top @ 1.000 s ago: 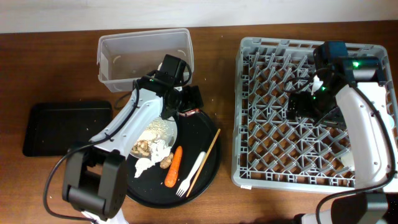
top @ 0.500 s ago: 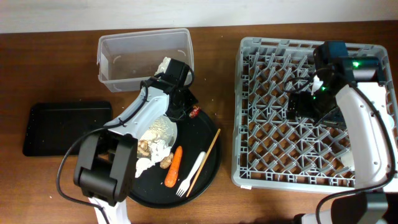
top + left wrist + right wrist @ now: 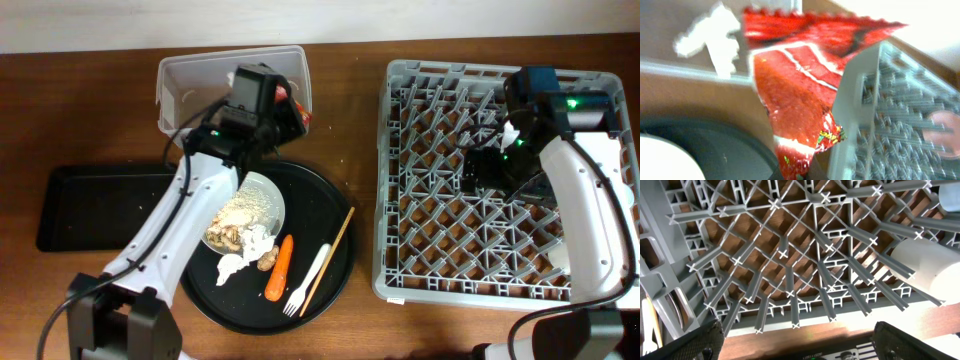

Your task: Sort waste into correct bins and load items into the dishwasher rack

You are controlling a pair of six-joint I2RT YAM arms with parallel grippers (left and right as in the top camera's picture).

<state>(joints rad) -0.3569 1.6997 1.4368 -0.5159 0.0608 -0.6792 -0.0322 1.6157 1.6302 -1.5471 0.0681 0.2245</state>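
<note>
My left gripper [image 3: 291,108] is shut on the red-and-silver wrapper [image 3: 286,96], which hangs at the near right corner of the clear tub [image 3: 200,95]. In the left wrist view the wrapper [image 3: 795,90] fills the middle, pinched at its lower end between my fingertips [image 3: 812,172]. On the round black tray [image 3: 325,200] sit the white plate [image 3: 262,190] with rice-like scraps [image 3: 245,212], a tissue [image 3: 233,265], a brown lump [image 3: 266,260], the carrot [image 3: 280,268], the fork [image 3: 308,280] and the chopstick [image 3: 328,255]. My right gripper [image 3: 490,165] hangs open over the grey rack [image 3: 440,250].
The shallow black tray [image 3: 105,205] lies at the far left. Between the round tray and the rack runs a strip of bare wood. A white cup [image 3: 935,265] lies on the rack pegs [image 3: 790,280] in the right wrist view.
My left gripper has shut on the wrapper at the round tray's far rim and carried it up and back to the tub's corner. The right arm has not moved.
</note>
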